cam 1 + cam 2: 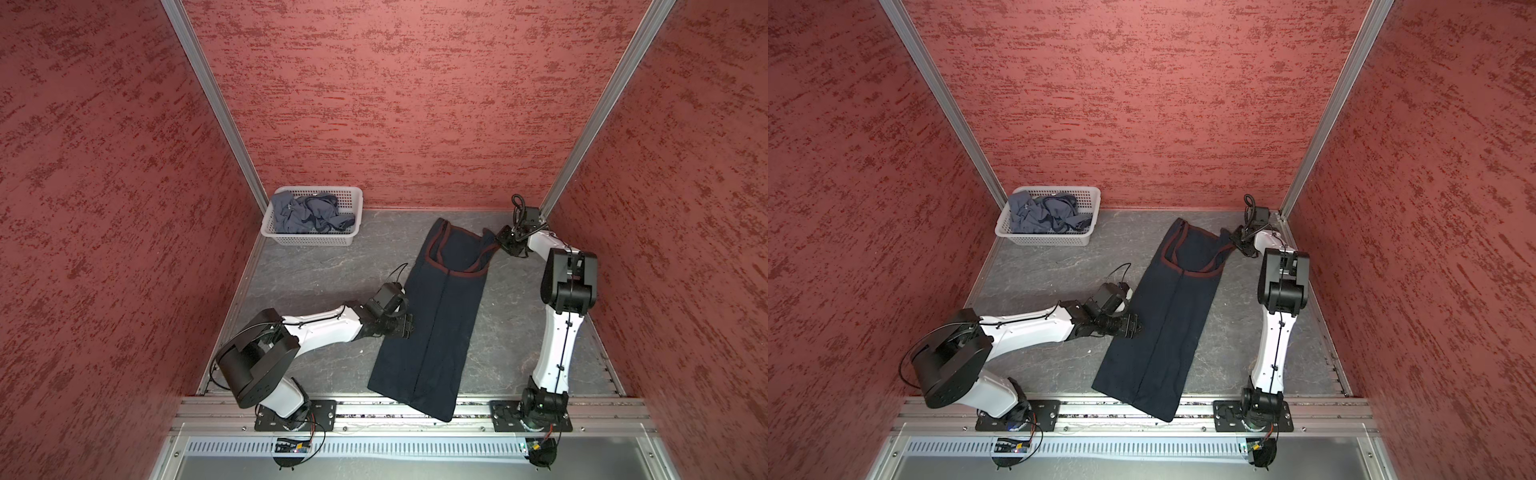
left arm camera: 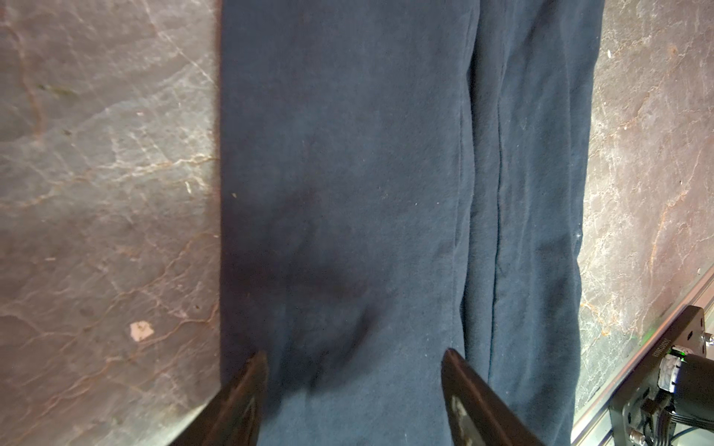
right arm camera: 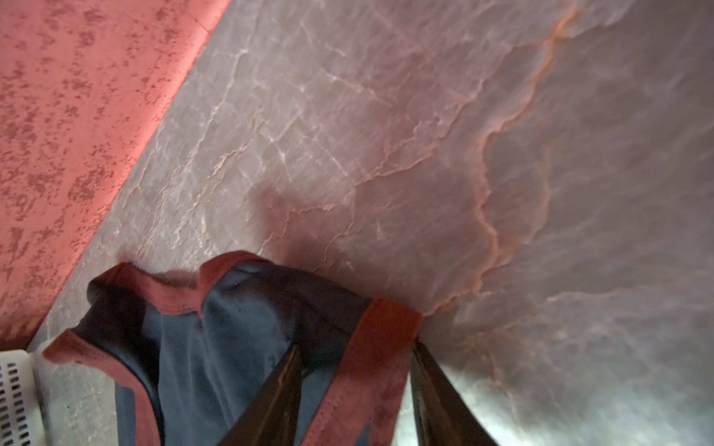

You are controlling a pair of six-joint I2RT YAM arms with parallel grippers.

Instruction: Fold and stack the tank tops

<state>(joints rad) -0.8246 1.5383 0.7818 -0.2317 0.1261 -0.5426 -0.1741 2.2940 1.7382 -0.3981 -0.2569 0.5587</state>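
Note:
The dark navy tank top [image 1: 436, 324] [image 1: 1167, 324] with maroon trim lies in a long narrow strip down the middle of the table. Its hem hangs over the front rail. My left gripper [image 1: 405, 326] [image 2: 353, 353] hovers open over the strip's left edge, with flat navy cloth [image 2: 347, 154] between its fingers. My right gripper [image 1: 498, 243] [image 3: 355, 345] is at the far right shoulder strap [image 3: 378, 347], jaws partly closed on either side of its maroon band. The slate grey-blue tank top [image 1: 307, 214] [image 1: 1046, 214] lies crumpled in the basket.
The white perforated basket [image 1: 307, 241] [image 1: 1042, 240] stands in the back left corner against the red walls; its corner shows in the right wrist view [image 3: 11, 386]. An aluminium rail [image 1: 374, 409] runs along the table's front edge, and my right arm's base [image 2: 664, 386] is bolted to it.

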